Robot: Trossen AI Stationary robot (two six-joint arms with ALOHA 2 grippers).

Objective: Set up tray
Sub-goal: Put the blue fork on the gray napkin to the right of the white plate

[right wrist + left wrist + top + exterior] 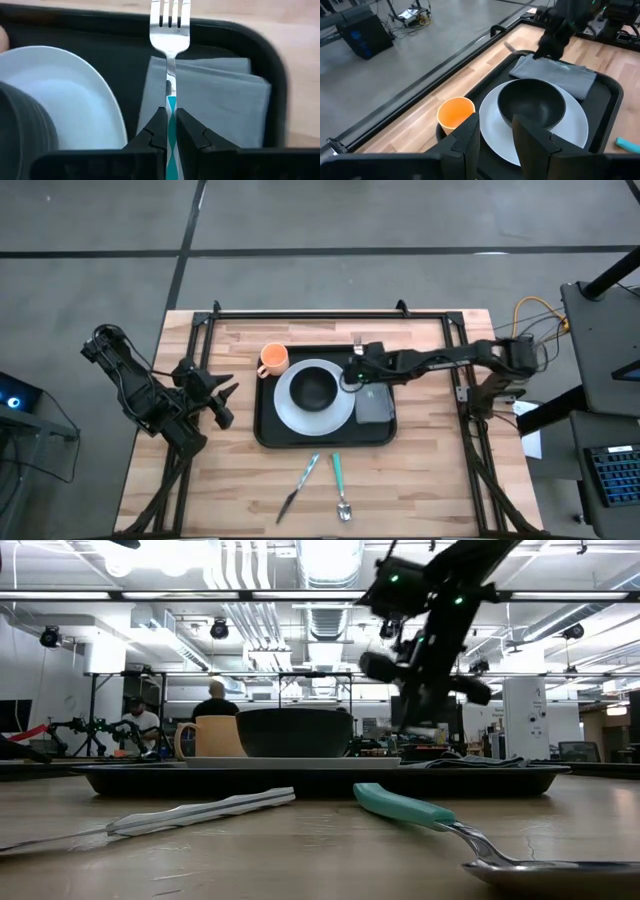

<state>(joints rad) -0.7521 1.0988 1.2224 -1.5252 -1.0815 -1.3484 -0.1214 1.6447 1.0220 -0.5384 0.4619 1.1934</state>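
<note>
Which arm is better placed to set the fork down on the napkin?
The right. Its pincer is shut on the fork directly above the grey napkin on the tray. The left pincer waits off the tray's left side, holding nothing.

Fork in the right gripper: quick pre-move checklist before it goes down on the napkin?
1. Grip: right gripper shut on the fork by its teal handle: ok.
2. Fork lined up over the grey napkin, tines pointing toward the tray's rim: ok.
3. Napkin lies flat inside the tray, beside the white plate: ok.
4. Fork clear of the plate and the black bowl: ok.
5. Height of the fork above the napkin: a few centimetres.
6. Left gripper parked off the tray on the table's left side, out of the path: ok.
</note>
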